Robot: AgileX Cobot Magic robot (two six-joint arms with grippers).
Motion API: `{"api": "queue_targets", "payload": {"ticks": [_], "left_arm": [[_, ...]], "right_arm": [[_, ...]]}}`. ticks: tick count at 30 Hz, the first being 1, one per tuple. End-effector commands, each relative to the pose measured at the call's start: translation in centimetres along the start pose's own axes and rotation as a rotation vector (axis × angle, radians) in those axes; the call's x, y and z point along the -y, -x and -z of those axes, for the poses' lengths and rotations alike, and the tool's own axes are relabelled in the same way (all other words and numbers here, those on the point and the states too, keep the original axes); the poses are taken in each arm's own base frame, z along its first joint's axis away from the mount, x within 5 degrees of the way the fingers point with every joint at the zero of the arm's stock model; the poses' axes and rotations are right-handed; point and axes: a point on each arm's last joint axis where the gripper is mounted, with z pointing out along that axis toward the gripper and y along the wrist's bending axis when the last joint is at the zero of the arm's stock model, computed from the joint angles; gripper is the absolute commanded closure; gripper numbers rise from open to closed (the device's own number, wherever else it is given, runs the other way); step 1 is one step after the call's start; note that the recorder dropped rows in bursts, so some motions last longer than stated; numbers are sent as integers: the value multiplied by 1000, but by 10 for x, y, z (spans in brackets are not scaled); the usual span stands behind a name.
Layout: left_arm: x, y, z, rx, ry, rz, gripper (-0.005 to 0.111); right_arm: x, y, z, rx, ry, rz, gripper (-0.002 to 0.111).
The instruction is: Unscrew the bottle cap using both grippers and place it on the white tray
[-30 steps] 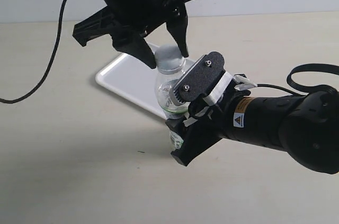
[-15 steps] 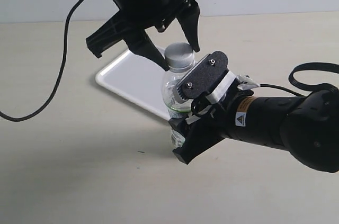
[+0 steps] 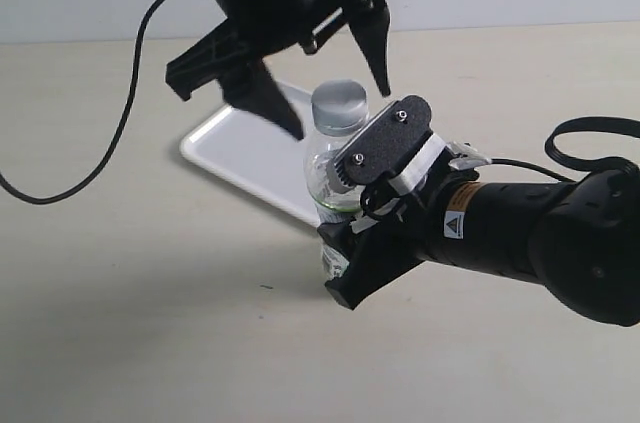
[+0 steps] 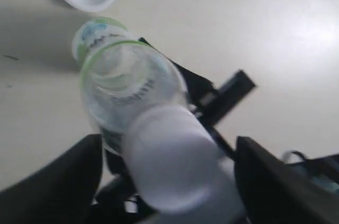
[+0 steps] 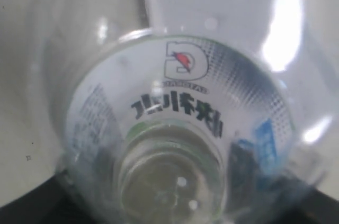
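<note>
- The bottle stands upright on the worktop, just beside the near edge of the white tray. I cannot tell if the two touch.
- The white tray lies flat, between the bottle and the far edge of the worktop.
- The bottle cap sits on top of the bottle. It is not off yet.
- The left gripper hangs over the bottle cap. It is all black, and its two pointed fingers are spread wide, one on each side of the cap. They do not touch it, and nothing is in them.
- In the left wrist view the bottle cap looks big and blurry, with one dark finger far out on each side.
- The right gripper comes in from the right side of the worktop. Its flat finger plates are pressed on the bottle's middle, one on each side, and they hold it tight.
- A small yellow warning sticker is on the right arm.
- The right wrist view looks up close at the bottle. You can see dark letters on its label.
- A black cable hangs down toward the left side of the worktop.
</note>
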Motion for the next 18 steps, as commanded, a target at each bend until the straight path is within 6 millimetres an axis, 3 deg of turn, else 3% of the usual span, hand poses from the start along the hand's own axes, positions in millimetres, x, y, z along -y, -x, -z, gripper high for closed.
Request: {"api": "queue_targets", "payload": {"ticks": [1, 7, 11, 15, 18], "left_arm": [[-17, 16, -22, 10, 122, -111, 19], [-26, 26, -10, 40, 132, -258, 15], [-27, 21, 25, 111, 94, -467, 15], [-21, -1, 76, 247, 14, -692, 15], [-20, -12, 91, 268, 10, -802, 15]], "right_arm": [[-4, -9, -1, -68, 26, 52, 108], [-4, -9, -1, -68, 26, 52, 108], [-4, -9, -1, -68, 26, 52, 108], [-4, -10, -1, -78, 36, 89, 108], [-5, -11, -1, -95, 41, 95, 108]]}}
